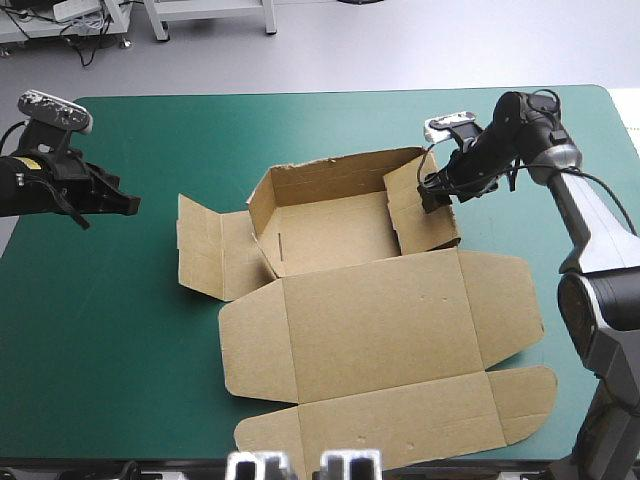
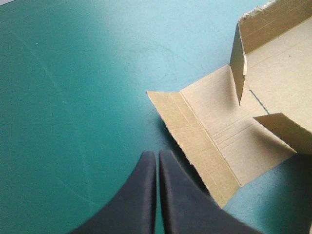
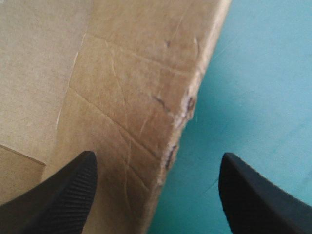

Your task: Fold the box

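Observation:
The brown box lies mid-table, its far and side walls partly raised around the tray floor and its big lid flat toward the near edge. A left side flap lies spread on the cover, its outer part bent up. My right gripper is open at the raised right wall, one finger over the board and the other outside its torn edge. My left gripper is shut and holds nothing. It hovers over bare cover, well left of the side flap.
The teal-green cover lies bare to the left of the box and along the far edge. The lid's flaps reach close to the table's near right edge.

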You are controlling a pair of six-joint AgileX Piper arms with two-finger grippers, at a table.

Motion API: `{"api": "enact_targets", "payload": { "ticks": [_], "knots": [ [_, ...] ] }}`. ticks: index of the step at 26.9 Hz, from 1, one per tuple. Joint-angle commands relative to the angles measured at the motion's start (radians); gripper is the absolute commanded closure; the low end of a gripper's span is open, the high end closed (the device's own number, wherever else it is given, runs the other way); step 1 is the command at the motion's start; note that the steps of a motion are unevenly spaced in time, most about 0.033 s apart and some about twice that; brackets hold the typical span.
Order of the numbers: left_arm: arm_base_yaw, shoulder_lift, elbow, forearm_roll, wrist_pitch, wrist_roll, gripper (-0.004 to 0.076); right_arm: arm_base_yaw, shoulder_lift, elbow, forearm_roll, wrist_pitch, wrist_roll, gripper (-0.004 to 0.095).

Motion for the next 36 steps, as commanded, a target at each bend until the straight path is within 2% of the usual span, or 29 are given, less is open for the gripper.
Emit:
{"api": "enact_targets", "payload": {
  "ticks": [1,6,10,12,15,17,21,24,26,33,36],
  "knots": [
    [0.001,-0.018,-0.029,-0.052,-0.047,0.005,0.0716,0.000,-0.034,0.008,0.058,0.012,-0.010,0.0248],
    [0.001,-0.018,-0.029,-0.058,-0.047,0.007,0.0716,0.028,0.019,0.006,0.062,-0.006,-0.010,0.0255],
    [0.001,-0.018,-0.029,-0.061,-0.047,0.007,0.0718,0.051,0.056,0.005,0.057,0.000,-0.006,0.0355],
    [0.001,-0.018,-0.029,-0.064,-0.047,0.007,0.0718,0.055,0.068,0.005,0.059,0.005,-0.004,0.0482],
    [0.001,-0.018,-0.029,-0.065,-0.045,0.007,0.0718,0.055,0.070,-0.006,0.056,-0.002,-0.016,0.0771],
    [0.001,-0.018,-0.029,-0.065,-0.045,0.007,0.0717,0.055,0.066,-0.029,0.054,0.006,-0.033,0.0930],
    [0.001,-0.018,-0.029,-0.075,-0.045,0.007,0.0717,0.047,0.044,-0.096,0.089,0.015,-0.052,0.0933],
    [0.001,-0.018,-0.027,-0.071,-0.056,0.007,0.0717,0.002,-0.018,-0.135,0.201,0.017,-0.096,0.0933],
    [0.001,-0.016,-0.027,-0.069,-0.058,-0.001,0.0717,-0.050,-0.069,-0.135,0.273,0.017,-0.125,0.0933],
    [0.003,-0.009,-0.027,-0.047,-0.073,-0.001,0.0717,-0.268,-0.288,-0.111,0.395,0.019,-0.202,0.0933],
    [0.003,-0.006,-0.027,0.013,-0.086,-0.025,0.0717,-0.381,-0.418,-0.008,0.428,0.019,-0.280,0.0933]
  ]
}}
